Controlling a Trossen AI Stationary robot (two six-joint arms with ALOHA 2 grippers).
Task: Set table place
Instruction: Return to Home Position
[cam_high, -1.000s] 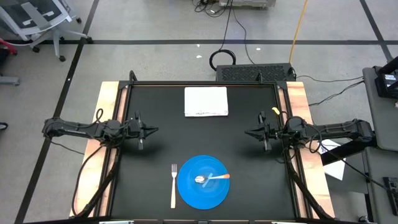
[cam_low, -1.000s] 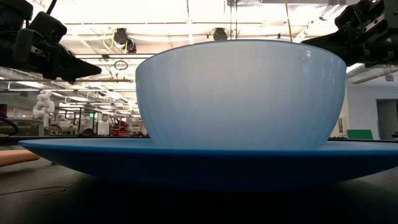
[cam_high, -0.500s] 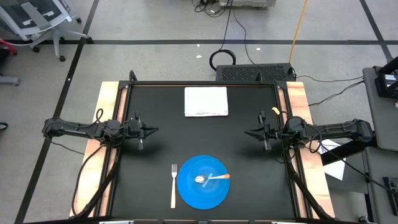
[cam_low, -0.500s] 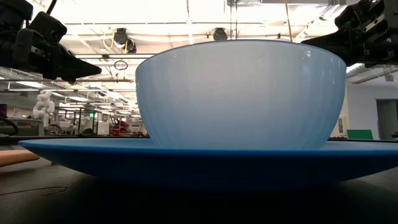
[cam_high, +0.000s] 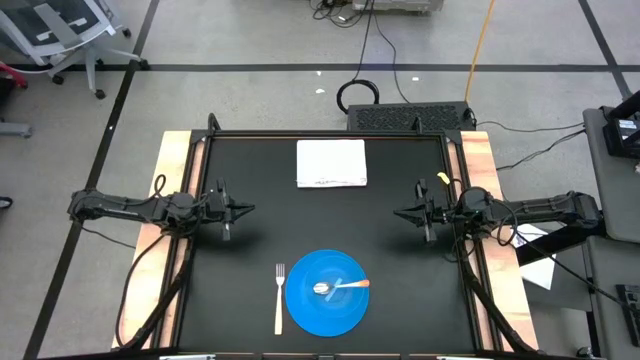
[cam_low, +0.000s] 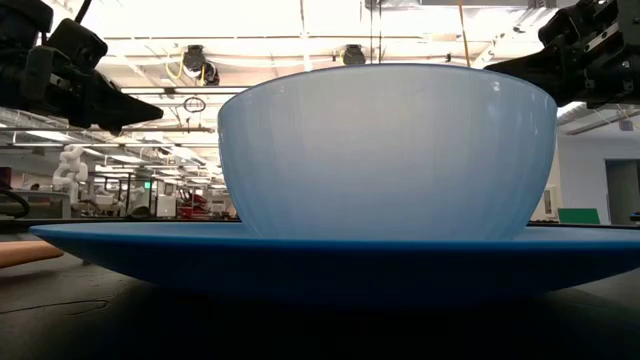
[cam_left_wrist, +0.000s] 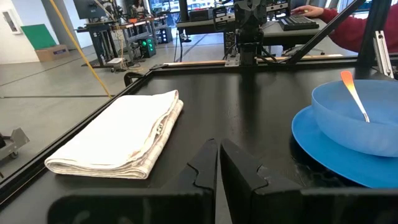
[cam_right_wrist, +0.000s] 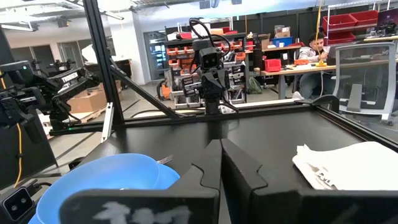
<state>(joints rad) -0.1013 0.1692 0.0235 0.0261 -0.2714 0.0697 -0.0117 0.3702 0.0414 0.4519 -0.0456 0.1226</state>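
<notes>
A flat blue plate (cam_high: 300, 310) lies near the black table's near edge. A translucent blue bowl (cam_high: 338, 272) stands on it, with the orange-handled spoon (cam_high: 352, 285) in the bowl, bowl end down. The pale-handled fork (cam_high: 279, 300) lies flat on the table just left of the plate. My left gripper (cam_high: 250, 210) is shut and empty over the table's left side. My right gripper (cam_high: 397, 213) is shut and empty over the right side. The bowl (cam_low: 390, 150) and plate (cam_low: 330, 262) fill the low view. The bowl also shows in the left wrist view (cam_left_wrist: 354, 118).
A folded white cloth (cam_high: 331, 163) lies at the table's far middle; it also shows in the left wrist view (cam_left_wrist: 121, 134). Pale wooden strips (cam_high: 172, 180) run along the left and right sides. A person's red sleeve (cam_left_wrist: 348, 28) shows beyond the table.
</notes>
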